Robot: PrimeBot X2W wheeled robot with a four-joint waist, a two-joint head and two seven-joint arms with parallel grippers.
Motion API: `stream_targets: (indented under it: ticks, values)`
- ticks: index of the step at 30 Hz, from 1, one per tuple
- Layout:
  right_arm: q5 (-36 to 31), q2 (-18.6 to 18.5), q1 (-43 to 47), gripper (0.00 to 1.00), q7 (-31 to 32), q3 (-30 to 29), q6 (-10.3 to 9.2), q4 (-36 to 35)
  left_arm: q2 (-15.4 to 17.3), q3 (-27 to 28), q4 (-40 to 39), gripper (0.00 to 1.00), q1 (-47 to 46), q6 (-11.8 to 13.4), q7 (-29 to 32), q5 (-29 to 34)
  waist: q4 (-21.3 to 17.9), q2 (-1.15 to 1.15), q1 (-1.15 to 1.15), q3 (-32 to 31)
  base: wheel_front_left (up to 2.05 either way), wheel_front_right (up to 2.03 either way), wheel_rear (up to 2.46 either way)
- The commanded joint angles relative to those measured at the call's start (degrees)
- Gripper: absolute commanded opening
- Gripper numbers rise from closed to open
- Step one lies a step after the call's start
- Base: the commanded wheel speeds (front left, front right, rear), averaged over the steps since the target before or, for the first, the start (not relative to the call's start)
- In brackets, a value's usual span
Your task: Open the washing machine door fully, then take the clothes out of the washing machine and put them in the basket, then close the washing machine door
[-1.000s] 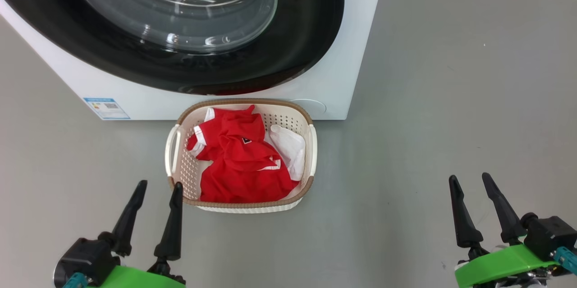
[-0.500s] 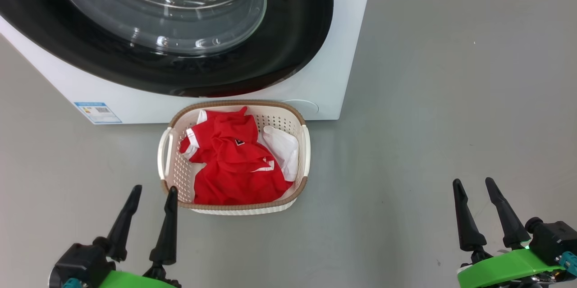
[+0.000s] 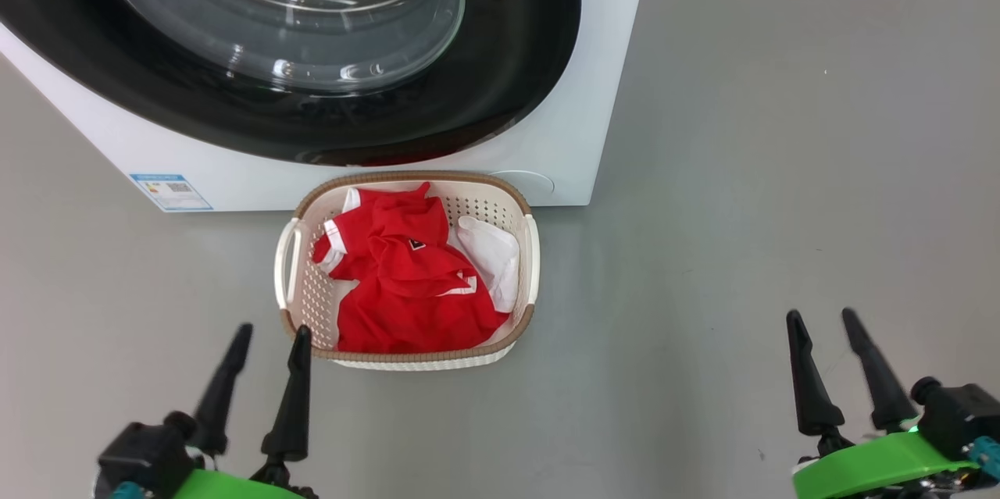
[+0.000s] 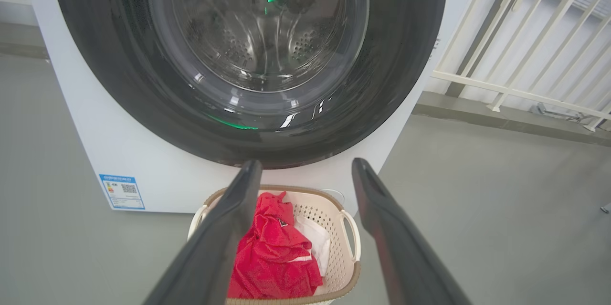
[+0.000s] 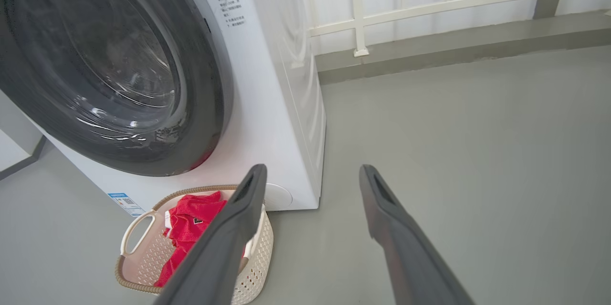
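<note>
Grey floor (image 3: 742,171) carries the basket (image 3: 406,358), the clothes (image 3: 406,280) inside; behind the basket the washing machine door (image 3: 508,93) looks shut. The left tool (image 3: 273,329) and right tool (image 3: 823,315), either side of the basket, gape empty; likely only a latch check is left.

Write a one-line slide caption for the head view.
Red polo shirt and white cloth in the basket before the closed washing machine door; left gripper and right gripper open, empty.

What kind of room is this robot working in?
Probably a laundry corner, perhaps a balcony: a white front-loading washing machine, a basket of clothes on the grey floor, and a white railing behind.
</note>
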Motion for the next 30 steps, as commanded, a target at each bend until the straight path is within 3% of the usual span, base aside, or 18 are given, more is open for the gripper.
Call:
stream_targets:
  ticks: [1,8,12,18,30]
  values:
    - [-0.01,0.09,-0.01,0.0,-0.02,0.0,0.0,0.35,-0.12,-0.08,0.38,0.0,-0.02,0.02,0.03,-0.16,0.0,-0.01,0.0,0.0,0.0,0.0,0.0]
    - [1.47,0.96,0.06,0.0,0.23,0.41,0.0,3.32,-1.14,-0.55,3.34,0.0,0.14,0.07,0.6,-1.65,0.0,-0.01,0.01,-0.04,0.0,0.0,0.0]
    - [3.99,0.7,0.04,0.0,0.71,0.57,0.0,3.06,-1.04,-0.42,3.15,0.0,0.28,0.08,1.08,-4.13,-0.02,-0.01,0.13,-0.62,0.0,0.0,0.0]
    - [7.13,0.39,-0.37,0.0,1.32,0.82,-0.01,3.35,-0.94,-0.29,3.45,0.0,0.13,0.15,1.7,-7.2,-0.04,-0.01,0.01,-1.09,0.0,0.0,0.0]
    - [15.14,-0.28,-1.3,0.0,3.02,1.23,-0.01,3.44,-0.75,0.19,4.01,0.0,-0.28,0.03,3.37,-15.1,-0.09,-0.01,0.0,-2.29,0.0,0.0,0.0]
